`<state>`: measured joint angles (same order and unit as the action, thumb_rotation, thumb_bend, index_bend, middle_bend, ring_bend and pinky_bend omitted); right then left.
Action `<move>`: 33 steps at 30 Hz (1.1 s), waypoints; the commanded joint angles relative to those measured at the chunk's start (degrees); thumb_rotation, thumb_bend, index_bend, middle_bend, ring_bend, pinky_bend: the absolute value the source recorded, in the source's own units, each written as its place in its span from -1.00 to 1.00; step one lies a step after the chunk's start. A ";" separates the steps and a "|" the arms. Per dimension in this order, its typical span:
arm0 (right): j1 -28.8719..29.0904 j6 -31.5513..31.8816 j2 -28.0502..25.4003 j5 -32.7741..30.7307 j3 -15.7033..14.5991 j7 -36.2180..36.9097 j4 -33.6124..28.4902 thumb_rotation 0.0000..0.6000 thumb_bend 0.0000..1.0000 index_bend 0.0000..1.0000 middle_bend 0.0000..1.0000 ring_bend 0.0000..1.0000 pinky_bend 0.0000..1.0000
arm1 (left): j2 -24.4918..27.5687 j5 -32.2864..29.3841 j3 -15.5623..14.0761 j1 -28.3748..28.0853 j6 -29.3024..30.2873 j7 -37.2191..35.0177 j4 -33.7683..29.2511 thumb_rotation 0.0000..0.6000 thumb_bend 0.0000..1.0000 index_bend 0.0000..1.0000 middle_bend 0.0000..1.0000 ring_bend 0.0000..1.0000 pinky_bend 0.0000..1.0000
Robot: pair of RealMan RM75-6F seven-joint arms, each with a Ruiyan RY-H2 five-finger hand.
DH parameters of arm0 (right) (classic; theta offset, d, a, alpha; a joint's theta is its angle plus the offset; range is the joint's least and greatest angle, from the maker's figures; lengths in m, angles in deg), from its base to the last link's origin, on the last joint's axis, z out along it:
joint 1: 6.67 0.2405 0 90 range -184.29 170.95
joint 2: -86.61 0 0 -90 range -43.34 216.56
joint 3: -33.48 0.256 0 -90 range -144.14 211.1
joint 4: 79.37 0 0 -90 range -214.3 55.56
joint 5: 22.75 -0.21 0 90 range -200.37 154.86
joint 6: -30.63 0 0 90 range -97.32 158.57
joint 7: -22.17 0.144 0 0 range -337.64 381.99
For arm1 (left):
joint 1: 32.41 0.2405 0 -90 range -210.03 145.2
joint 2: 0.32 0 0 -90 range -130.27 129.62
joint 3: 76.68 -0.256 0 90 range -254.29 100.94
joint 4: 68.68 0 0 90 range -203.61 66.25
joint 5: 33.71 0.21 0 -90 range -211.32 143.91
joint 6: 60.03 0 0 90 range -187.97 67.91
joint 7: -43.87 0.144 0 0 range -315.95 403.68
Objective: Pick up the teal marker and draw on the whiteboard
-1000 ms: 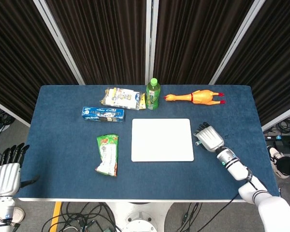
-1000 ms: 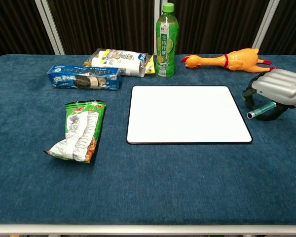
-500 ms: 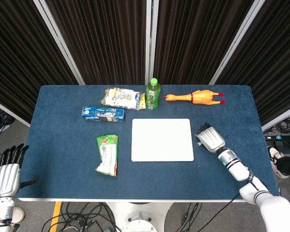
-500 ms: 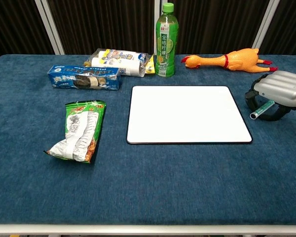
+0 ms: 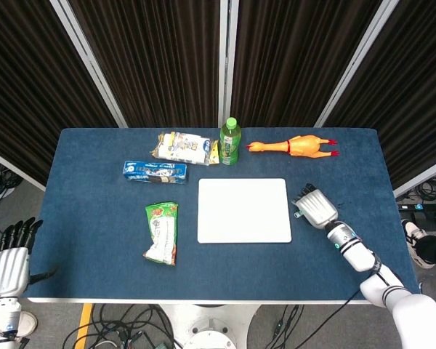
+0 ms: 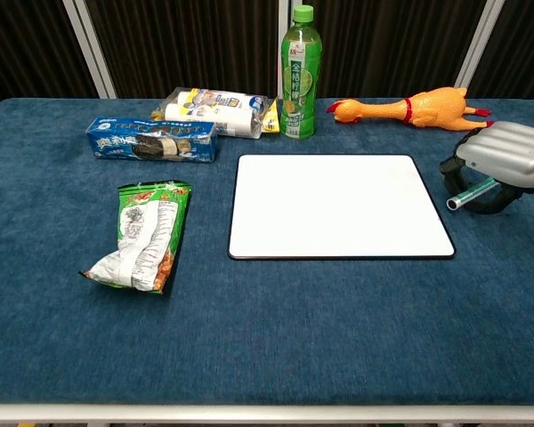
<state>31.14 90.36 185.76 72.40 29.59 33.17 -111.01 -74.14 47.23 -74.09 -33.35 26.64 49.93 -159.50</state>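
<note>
The whiteboard (image 5: pixel 244 210) (image 6: pixel 338 205) lies flat in the middle of the blue table. Just right of it my right hand (image 5: pixel 317 208) (image 6: pixel 503 167) hovers knuckles up, fingers curled around the teal marker (image 6: pixel 470 194). The marker's end sticks out below the hand toward the board's right edge, a little above the cloth. In the head view the hand hides most of the marker. My left hand (image 5: pixel 11 258) hangs off the table's front left corner, fingers straight and apart, holding nothing.
At the back stand a green bottle (image 5: pixel 229 142) (image 6: pixel 297 73), a rubber chicken (image 5: pixel 292 147) (image 6: pixel 409 108) and a snack pack (image 5: pixel 183 148). A blue cookie pack (image 5: pixel 155 171) (image 6: pixel 151 140) and a green snack bag (image 5: pixel 161 233) (image 6: pixel 141 235) lie left of the board.
The right hand with the marker drifted slightly right and away from the board, then edged back a little. The left hand barely moved.
</note>
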 commanded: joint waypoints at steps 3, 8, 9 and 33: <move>-0.43 5.26 -3.90 -1.38 2.41 8.72 -7.85 1.00 0.20 0.20 0.13 -0.29 -0.53 | 0.11 0.16 -0.05 0.02 0.00 -0.12 -0.02 1.00 -0.88 -0.80 -0.91 -1.00 -1.00; 0.24 6.80 -9.20 -3.57 5.36 22.53 -20.67 1.00 0.26 0.21 0.15 -0.29 -0.49 | 0.31 0.43 0.03 0.02 0.18 -0.39 -0.10 1.00 -0.88 -0.80 -0.91 -1.00 -1.00; 0.45 6.39 -9.79 -4.14 5.87 25.21 -22.61 1.00 0.26 0.21 0.15 -0.29 -0.49 | 0.34 0.48 0.03 0.02 0.19 -0.43 -0.13 1.00 -0.88 -0.80 -0.91 -1.00 -1.00; 8.31 -5.66 9.61 -12.44 14.03 56.03 -9.48 1.00 0.27 0.22 0.15 -0.29 -0.49 | -0.07 -0.13 0.23 -0.25 -0.90 -1.55 0.95 1.00 -0.88 -0.80 -0.91 -1.00 -1.00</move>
<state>38.61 85.46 194.06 60.25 43.11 88.35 -122.07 -74.19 47.12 -73.88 -33.58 25.78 48.43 -158.59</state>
